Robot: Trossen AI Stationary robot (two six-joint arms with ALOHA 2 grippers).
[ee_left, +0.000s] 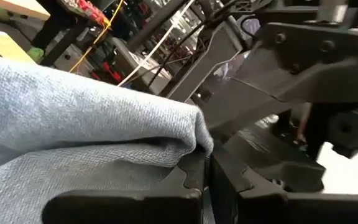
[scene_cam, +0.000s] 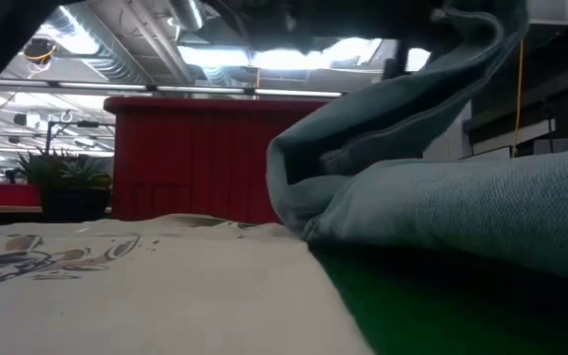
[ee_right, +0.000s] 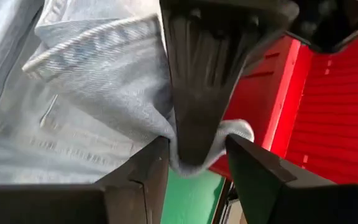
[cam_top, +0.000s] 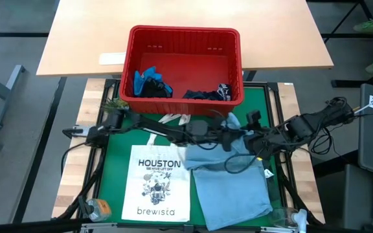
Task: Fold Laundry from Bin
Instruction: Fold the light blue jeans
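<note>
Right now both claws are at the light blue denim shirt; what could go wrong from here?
1. The left claw pinches only a thin fold of the denim shirt, so the cloth could slip out if it is pulled.
2. The two claws sit very close together; the right claw could bump the left one.
3. The shirt lies next to the tote bag and may drag it along.

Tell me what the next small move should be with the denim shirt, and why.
Probably carry the pinched edge across the light blue denim shirt to finish a fold: the left gripper is shut on it, lifted, and the right gripper meets the same bunched fabric near the bin.
</note>
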